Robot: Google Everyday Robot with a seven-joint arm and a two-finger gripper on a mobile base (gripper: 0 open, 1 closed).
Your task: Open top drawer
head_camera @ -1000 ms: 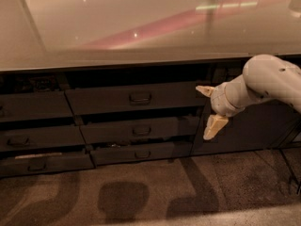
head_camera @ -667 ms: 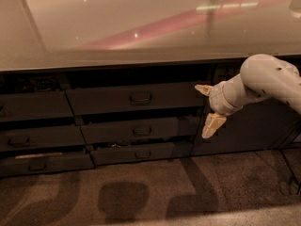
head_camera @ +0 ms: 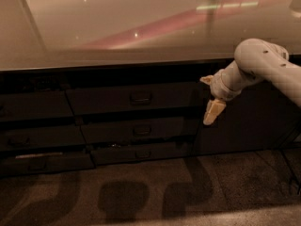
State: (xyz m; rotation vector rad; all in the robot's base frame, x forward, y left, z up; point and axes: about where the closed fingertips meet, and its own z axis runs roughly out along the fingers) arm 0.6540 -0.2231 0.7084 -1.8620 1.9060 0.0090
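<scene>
From where I stand, the top drawer (head_camera: 103, 100) sits just under the overhanging edge of the bench (head_camera: 117, 36), whose glossy pale top throws back pinkish streaks of light. The drawer's wide dark grey front looks flush with its neighbours, and its small dark handle (head_camera: 140, 97) is centred on it. The white arm (head_camera: 263, 65) reaches in from the right, and its gripper (head_camera: 210, 97) hangs beside the drawer's right end, level with the front and well apart from the handle. The cream fingers (head_camera: 214, 112) are spread wide and grasp nothing (one points left, the other slants downward). Below the top drawer lie two slimmer drawer fronts (head_camera: 141, 131), each with a like handle. To the left stands a column of shorter fronts (head_camera: 33, 105); the lowest carries a pale strip (head_camera: 37, 155). The dark speckled floor (head_camera: 244, 182) in front shows broad soft shadows (head_camera: 117, 197).
</scene>
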